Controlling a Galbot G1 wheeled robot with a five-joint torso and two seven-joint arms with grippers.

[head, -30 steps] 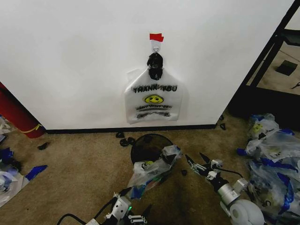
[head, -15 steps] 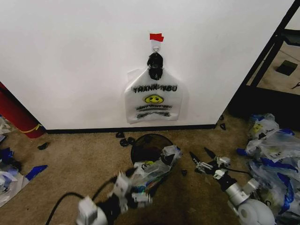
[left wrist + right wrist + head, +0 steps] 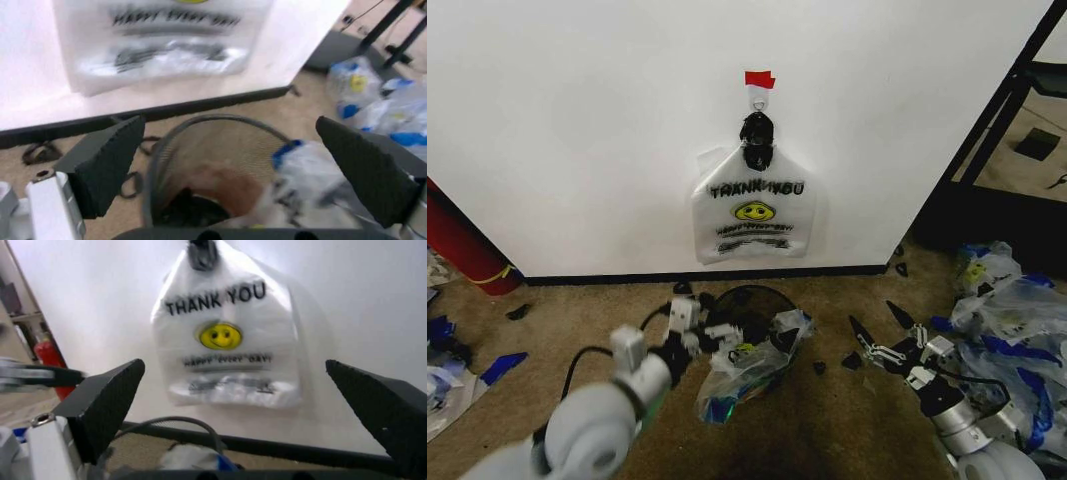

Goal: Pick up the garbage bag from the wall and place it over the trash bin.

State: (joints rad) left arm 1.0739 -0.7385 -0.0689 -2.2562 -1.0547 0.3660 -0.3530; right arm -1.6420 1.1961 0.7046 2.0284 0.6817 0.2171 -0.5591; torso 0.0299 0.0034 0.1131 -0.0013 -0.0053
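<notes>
Whitish see-through plastic marks the garbage bag (image 3: 749,356): it lies draped over the near right side of the trash bin (image 3: 745,305), part of it over the rim and the rest hanging down the outside onto the tan carpet (image 3: 597,320), with blue tape patches showing at its edges. The bin is a round black wire-mesh basket standing upright on the floor close to the wall (image 3: 577,130), just in front of the black baseboard (image 3: 627,277). In the left wrist view the mesh inside and a reddish bottom are visible, and the crumpled bag (image 3: 303,172) sits on the rim beside a blue patch.

A flat white "THANK YOU" bag (image 3: 754,214) with a yellow smiley hangs on the wall from a small hook (image 3: 758,100) under a red tape strip (image 3: 760,79), directly above the bin; the right wrist view faces it square on.

The left gripper (image 3: 699,325) reaches in from the near left, at the left side of the bin's rim, its fingers spread apart and holding nothing; the wrist view shows its two dark pads wide on either side of the bin mouth. The right gripper (image 3: 884,328) hovers above the carpet to the right of the bin, apart from it, its fingers also spread wide and empty. A heap of blue-taped clear bags (image 3: 1012,320) lies on the floor at the far right
</notes>
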